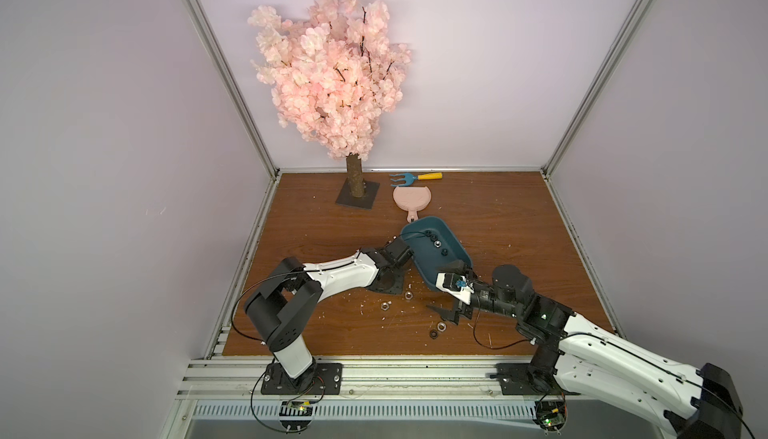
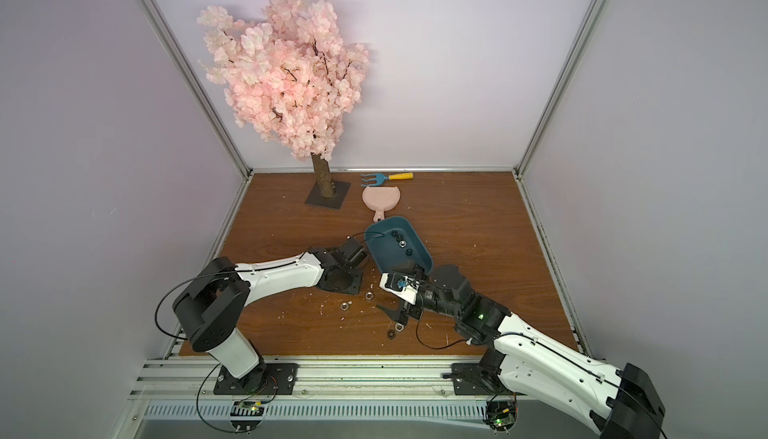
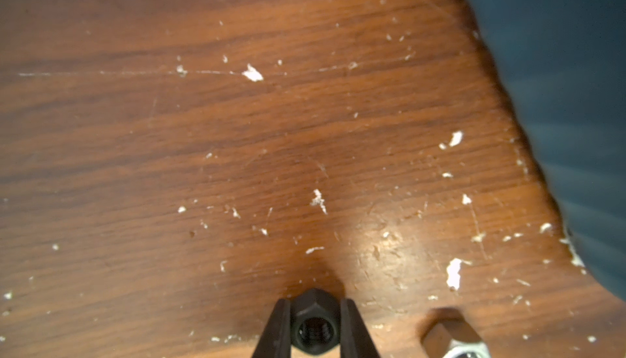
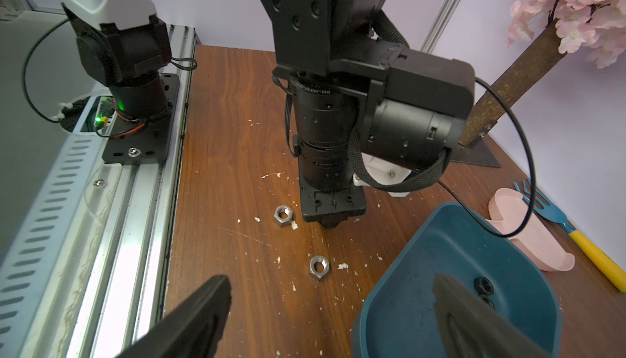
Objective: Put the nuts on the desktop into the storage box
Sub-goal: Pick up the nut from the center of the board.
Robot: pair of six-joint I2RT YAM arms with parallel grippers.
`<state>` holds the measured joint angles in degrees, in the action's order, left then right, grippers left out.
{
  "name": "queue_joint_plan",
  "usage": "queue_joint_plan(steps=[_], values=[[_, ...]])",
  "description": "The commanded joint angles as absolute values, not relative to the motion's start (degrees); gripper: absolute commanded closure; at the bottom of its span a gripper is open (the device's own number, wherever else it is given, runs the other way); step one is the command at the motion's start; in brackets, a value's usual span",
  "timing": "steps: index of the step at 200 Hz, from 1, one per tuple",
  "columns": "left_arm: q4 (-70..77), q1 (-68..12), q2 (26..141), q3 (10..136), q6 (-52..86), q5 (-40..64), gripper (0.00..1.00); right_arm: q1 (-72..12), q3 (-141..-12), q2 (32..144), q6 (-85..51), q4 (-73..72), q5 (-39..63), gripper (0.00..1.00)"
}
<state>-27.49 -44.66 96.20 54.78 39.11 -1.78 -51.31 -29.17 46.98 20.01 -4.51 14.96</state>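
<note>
A black nut [image 3: 313, 329] is squeezed tight by the left gripper [image 3: 315, 305], down at the desk [image 3: 169, 136], near the storage box [image 1: 424, 266]. It could be dropped or flicked away if it is lifted fast. The right gripper [image 4: 330, 285] is held wide open; the box could be bumped.

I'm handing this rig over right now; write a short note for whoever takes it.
Left gripper: shut on a black nut, low over the desktop.
Right gripper: open, empty, one finger over the storage box, one outside it.
Done: about four nuts lie in the box.
Left: box the held nut, then the loose ones: a silver nut, another, a third, and a loose black nut.
</note>
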Motion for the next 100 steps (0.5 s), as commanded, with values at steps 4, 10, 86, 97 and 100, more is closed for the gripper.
queue_joint_plan(steps=[4, 10, 86, 97, 100], values=[[-29.7, -44.8, 94.1, 55.0, 39.3, -0.4, 0.78, -51.5, -28.7, 45.4, 20.4, -7.6, 16.7, 0.01], [-29.6, -44.8, 93.2, 55.2, 39.1, -0.1, 0.78, -51.5, -27.8, 44.2, 19.8, -9.7, 17.8, 0.01], [-15.8, -43.3, 75.7, 53.4, 36.5, 21.3, 0.79, -51.6, -12.2, 31.1, 19.9, -38.6, 20.9, 0.01], [-10.8, -43.2, 72.9, 51.7, 37.5, 25.4, 0.79, -51.5, -11.4, 31.1, 19.3, -41.7, 21.5, 0.01], [-9.5, -43.2, 72.1, 51.3, 37.9, 26.6, 0.79, -51.5, -11.3, 31.3, 18.9, -42.8, 21.5, 0.01]])
